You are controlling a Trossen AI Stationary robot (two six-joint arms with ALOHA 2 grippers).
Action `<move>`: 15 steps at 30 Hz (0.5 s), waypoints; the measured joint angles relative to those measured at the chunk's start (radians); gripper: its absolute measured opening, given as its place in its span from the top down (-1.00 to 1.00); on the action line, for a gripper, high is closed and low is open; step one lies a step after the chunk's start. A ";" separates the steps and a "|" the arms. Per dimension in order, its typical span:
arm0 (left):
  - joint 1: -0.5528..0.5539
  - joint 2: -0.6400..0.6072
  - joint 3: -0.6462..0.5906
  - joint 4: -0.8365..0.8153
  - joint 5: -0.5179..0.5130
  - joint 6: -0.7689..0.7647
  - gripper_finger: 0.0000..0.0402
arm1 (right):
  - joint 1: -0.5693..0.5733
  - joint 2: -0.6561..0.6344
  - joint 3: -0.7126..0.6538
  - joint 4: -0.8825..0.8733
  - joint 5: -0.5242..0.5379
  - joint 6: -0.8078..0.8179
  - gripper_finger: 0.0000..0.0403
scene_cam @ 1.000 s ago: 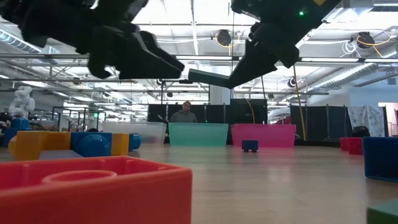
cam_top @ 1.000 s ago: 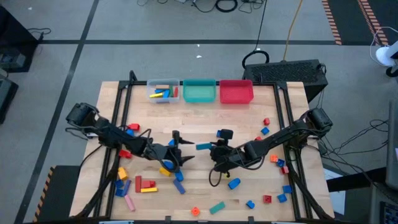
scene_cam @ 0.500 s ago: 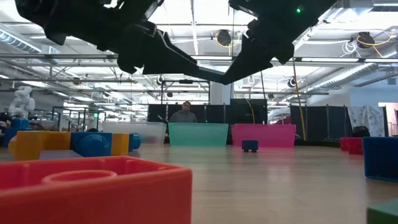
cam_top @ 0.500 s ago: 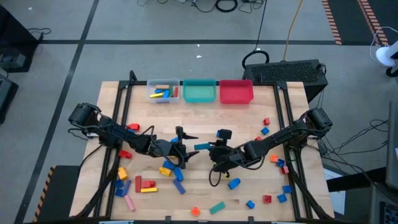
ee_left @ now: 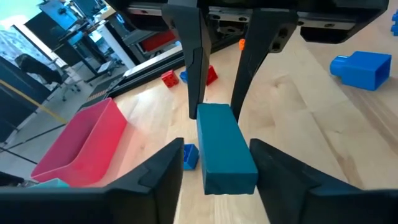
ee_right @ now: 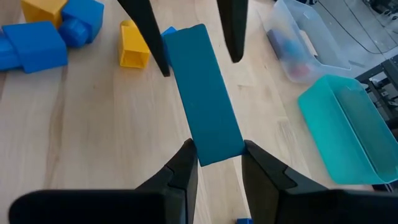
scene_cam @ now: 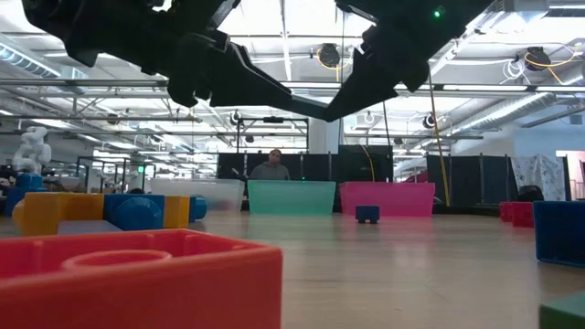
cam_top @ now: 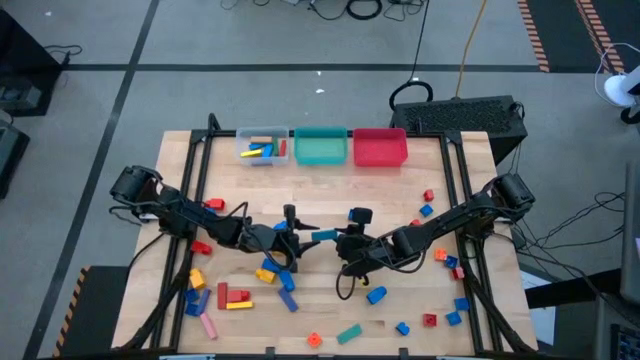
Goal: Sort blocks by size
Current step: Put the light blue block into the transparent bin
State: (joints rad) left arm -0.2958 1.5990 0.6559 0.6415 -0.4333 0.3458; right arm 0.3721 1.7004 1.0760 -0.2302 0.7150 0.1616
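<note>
The right gripper (ee_right: pixel 214 163) clamps a teal bar (ee_right: pixel 206 93) — its far end between the left gripper's (ee_left: pixel 213 165) parted fingers.

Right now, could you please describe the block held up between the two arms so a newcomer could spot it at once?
Look at the middle of the wooden table, where the two arms meet. Above the tabletop, the right pincer grips one end of a long teal bar, and the left pincer straddles the other. It is the only block off the table.

No readable text, labels or numbers anywhere.
</note>
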 joint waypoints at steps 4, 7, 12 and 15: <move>0.000 0.000 0.000 -0.005 0.002 0.000 0.25 | 0.000 0.000 0.000 0.023 0.000 -0.005 0.58; 0.000 0.000 0.000 -0.007 0.003 0.000 0.32 | 0.000 0.000 0.000 0.035 0.001 -0.014 0.58; 0.000 0.000 0.000 -0.007 0.003 0.000 0.34 | 0.000 0.000 0.000 0.037 0.001 -0.016 0.58; 0.000 0.000 0.000 -0.007 -0.008 0.000 0.38 | 0.000 0.000 0.000 0.037 -0.002 -0.015 0.58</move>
State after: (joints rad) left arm -0.2961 1.5990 0.6559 0.6346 -0.4415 0.3459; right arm 0.3721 1.7004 1.0760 -0.1934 0.7125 0.1467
